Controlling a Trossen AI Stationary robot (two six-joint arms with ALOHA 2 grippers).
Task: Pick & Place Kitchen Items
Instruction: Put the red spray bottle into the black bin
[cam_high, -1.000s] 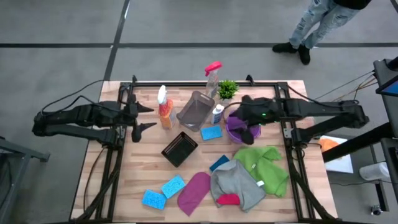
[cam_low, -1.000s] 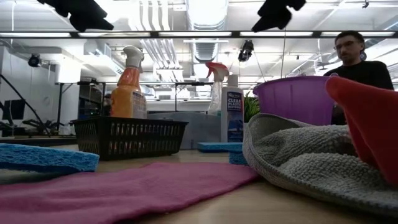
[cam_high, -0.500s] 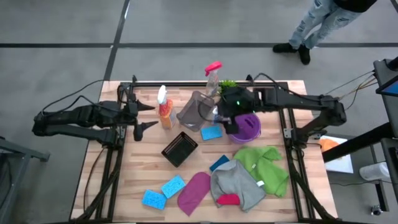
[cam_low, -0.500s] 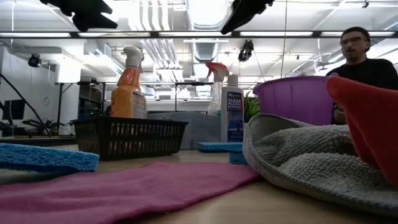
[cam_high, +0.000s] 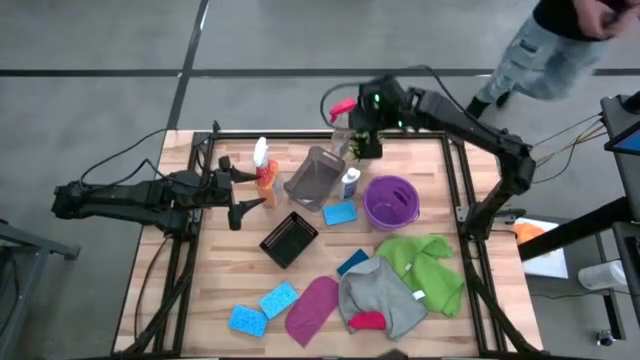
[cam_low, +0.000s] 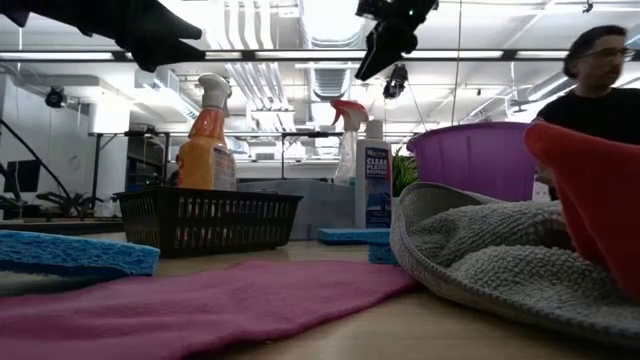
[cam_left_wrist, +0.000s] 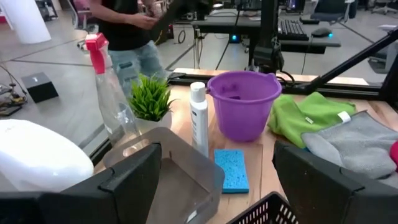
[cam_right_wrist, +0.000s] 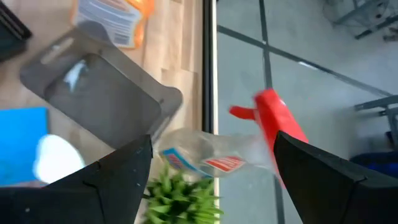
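Right end effector (cam_high: 360, 137) above red-capped spray bottle (cam_high: 341, 123), table's far edge (cam_high: 300, 133).

Sponge (cam_high: 340, 213) between bin (cam_high: 314, 178) and bucket (cam_high: 390, 202); plant (cam_high: 366, 143) behind.

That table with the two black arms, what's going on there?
Two robot arms are sorting cleaning things scattered on a wooden table. The right gripper hangs open above the clear spray bottle with the red trigger at the far edge, beside a small potted plant; it holds nothing. The left gripper is open too, pointing at the orange spray bottle. Blue sponges, cloths, a purple bucket and two bins lie untouched. A person stands behind.
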